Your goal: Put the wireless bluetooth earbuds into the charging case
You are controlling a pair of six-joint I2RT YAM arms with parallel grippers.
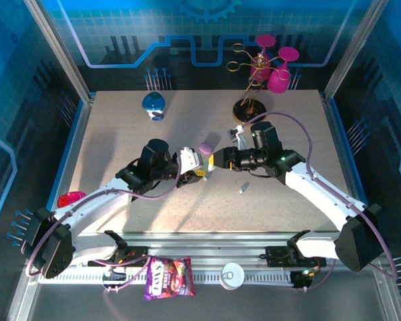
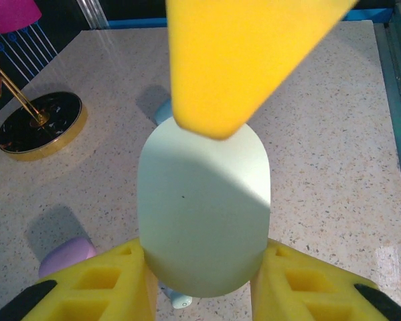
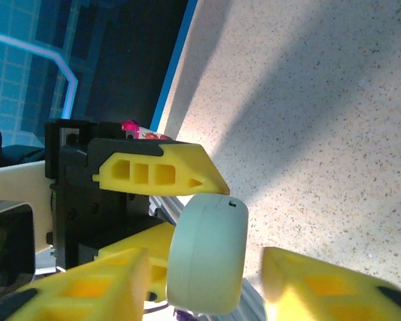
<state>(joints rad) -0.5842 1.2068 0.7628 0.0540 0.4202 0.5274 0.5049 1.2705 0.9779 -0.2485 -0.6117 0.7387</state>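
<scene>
speckled tabletop (image 1: 113, 144) w/ blue walls (image 1: 106, 30)

I count three cases: pale case (image 2: 203, 207), lilac case (image 1: 205, 148), blue case (image 1: 153, 101) — plus two earbuds (image 1: 242, 188), one stand (image 1: 250, 108), one snack bag (image 1: 169, 277).

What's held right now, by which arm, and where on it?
The left gripper pinches the pale charging case by its side edges near one end. The right gripper straddles it, fingers not clearly gripping.

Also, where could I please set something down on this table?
Bare: the back-left stretch between the blue case and the left arm; the back-right corner beside the gold stand. Crowded: the centre, where the left gripper holds the pale case by the right gripper, the lilac case and two loose earbuds near.
</scene>
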